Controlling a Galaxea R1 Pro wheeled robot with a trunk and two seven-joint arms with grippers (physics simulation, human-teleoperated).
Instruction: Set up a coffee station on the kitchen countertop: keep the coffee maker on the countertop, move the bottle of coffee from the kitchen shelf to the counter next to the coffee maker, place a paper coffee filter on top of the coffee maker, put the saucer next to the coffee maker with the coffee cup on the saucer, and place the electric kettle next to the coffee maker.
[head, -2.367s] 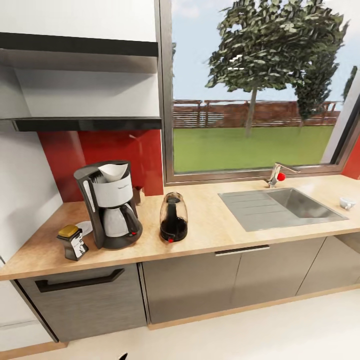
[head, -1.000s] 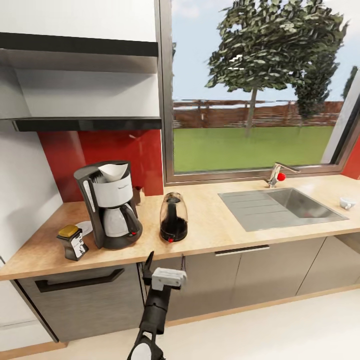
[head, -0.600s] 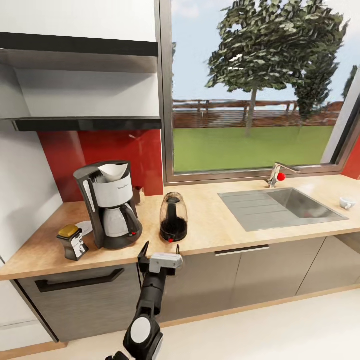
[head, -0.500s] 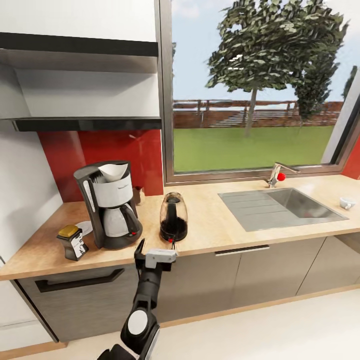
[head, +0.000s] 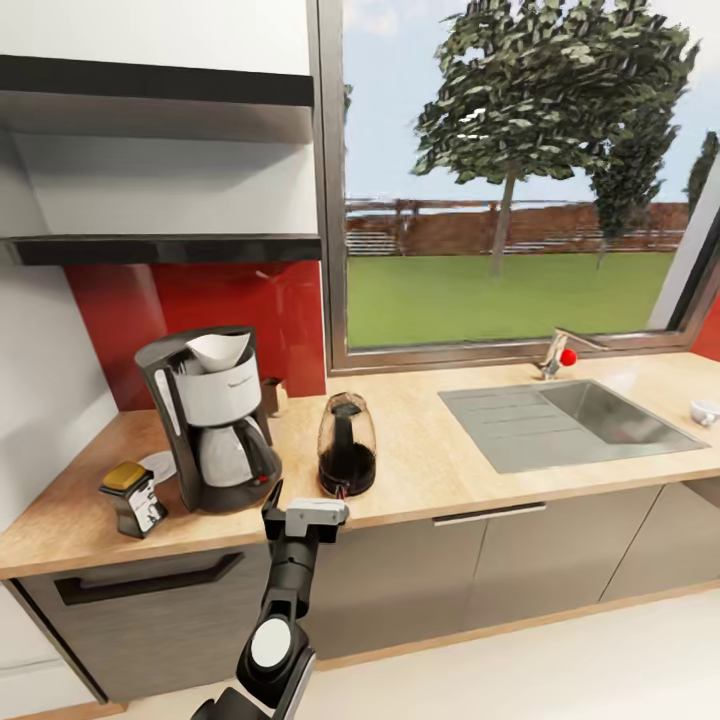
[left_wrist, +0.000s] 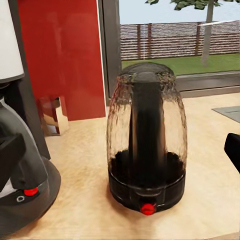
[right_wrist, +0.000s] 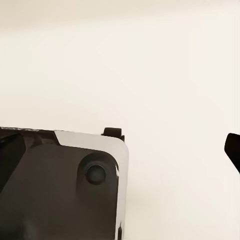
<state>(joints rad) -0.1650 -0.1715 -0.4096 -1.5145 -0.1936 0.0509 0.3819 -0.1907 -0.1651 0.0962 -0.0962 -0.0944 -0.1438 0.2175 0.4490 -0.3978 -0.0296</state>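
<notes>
Countertop (head: 440, 470) ahead: my left gripper (head: 303, 497), fingers spread, hovers just before the electric kettle (head: 346, 447); coffee maker (head: 208, 418) stands just beside the kettle.

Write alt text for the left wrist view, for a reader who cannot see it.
An electric kettle of dark tinted glass stands upright on the wooden countertop, its red switch facing the camera. Beside it is the base of the black coffee maker; a red wall and a window lie behind.

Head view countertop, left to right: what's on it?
bottle of coffee → coffee maker → electric kettle → sink → coffee cup
</notes>
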